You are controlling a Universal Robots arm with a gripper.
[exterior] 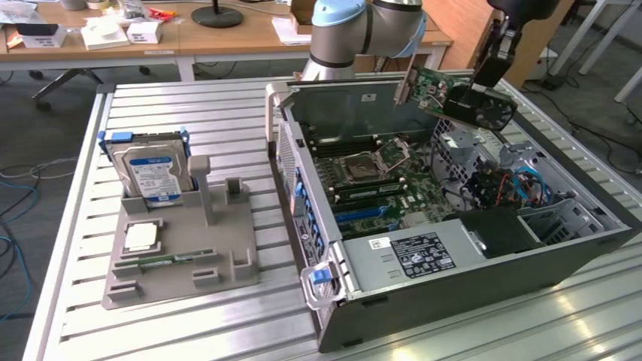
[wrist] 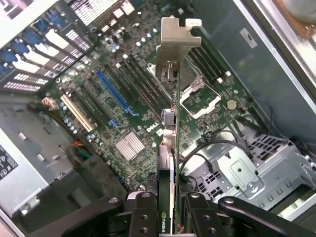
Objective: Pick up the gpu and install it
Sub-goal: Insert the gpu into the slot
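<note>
Gripper (wrist: 170,210) clamps gpu (wrist: 172,123) edge-on, hanging clear above motherboard (wrist: 123,111) in open case (exterior: 452,301).

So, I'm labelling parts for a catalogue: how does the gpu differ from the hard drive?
The gpu hangs tilted in the gripper above the open computer case; the hard drive stands upright in the grey holder. The gpu shows green board and a black cooler; the hard drive is silver with a blue-white label. Both are flat, rectangular components.

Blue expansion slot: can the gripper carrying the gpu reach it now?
Probably yes: the gripper holds the gpu over the open case, and nothing covers the blue slot.
</note>
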